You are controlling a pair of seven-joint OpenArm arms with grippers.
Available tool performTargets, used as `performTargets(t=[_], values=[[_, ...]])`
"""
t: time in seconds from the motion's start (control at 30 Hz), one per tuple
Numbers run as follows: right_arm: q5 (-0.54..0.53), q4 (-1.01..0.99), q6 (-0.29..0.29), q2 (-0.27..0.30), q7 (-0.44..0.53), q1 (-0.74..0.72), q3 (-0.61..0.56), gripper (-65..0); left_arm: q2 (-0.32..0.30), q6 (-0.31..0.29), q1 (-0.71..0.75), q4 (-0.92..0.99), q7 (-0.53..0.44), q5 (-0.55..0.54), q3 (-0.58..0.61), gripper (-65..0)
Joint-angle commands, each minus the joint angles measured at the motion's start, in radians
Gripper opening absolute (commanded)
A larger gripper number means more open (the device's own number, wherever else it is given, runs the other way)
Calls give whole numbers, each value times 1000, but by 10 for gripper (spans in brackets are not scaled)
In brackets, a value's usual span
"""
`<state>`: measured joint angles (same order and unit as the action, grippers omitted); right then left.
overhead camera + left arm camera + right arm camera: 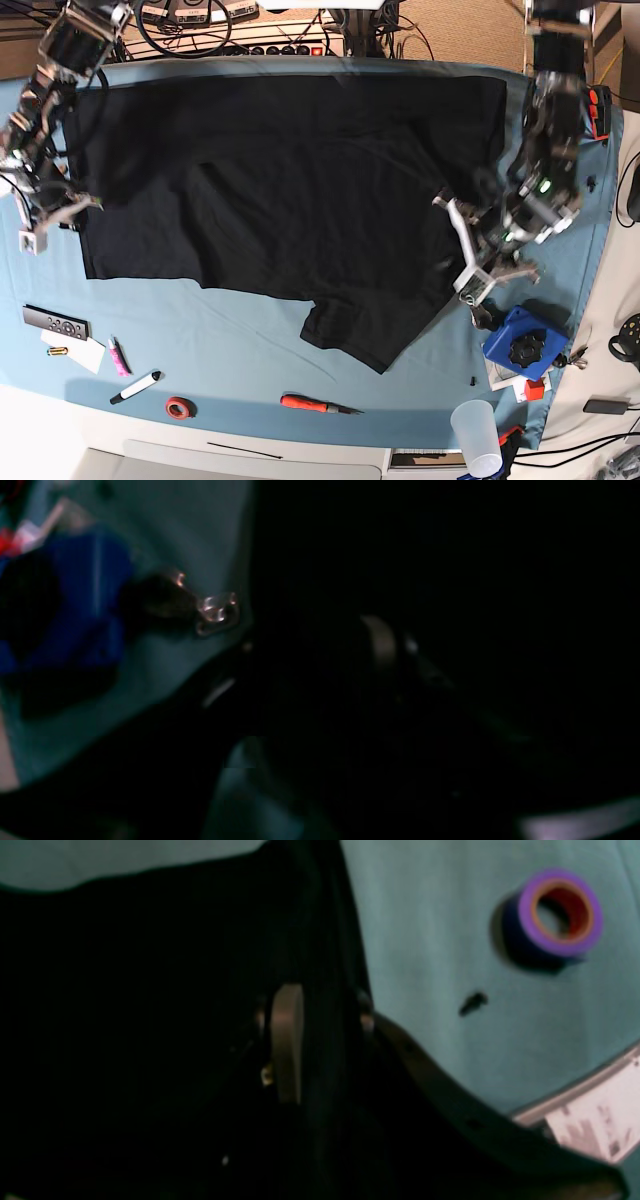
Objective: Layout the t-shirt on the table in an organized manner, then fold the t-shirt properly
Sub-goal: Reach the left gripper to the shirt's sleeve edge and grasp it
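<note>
My large black short-sleeved fabric t-shirt (290,200) lies spread across the wide light blue cloth-covered table (240,350), one sleeve angled toward the front edge. My right gripper (320,1040) hovers over its cloth with nothing between the fingers. My left gripper (462,245) sits at the shirt's other edge, fingers apart.

You've got the right gripper (320,1040) part open above the black t-shirt (125,1015); one pale finger (287,1040) shows, the other dark against the fabric. Shirt fills the left and bottom. Light blue table (425,965) on the right holds a purple tape roll (557,915), a small dark speck (472,1003) near it.
</note>
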<state>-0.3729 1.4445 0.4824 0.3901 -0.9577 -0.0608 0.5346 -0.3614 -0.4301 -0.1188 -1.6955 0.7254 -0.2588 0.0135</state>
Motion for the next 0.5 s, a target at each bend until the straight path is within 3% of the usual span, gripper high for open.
performTargets(t=[0.0, 0.13, 0.47], values=[[16, -6, -21, 26, 39, -39, -11, -500, -10, 28, -51, 25, -38, 9, 21, -321], [92, -92, -63, 26, 61, -113, -31, -500, -9, 125, -179, 201, -61, 19, 101, -283], [109, -183, -62, 26, 68, -141, -31, -500, 50, 68, -363, 539, -62, -103, 149, -284]])
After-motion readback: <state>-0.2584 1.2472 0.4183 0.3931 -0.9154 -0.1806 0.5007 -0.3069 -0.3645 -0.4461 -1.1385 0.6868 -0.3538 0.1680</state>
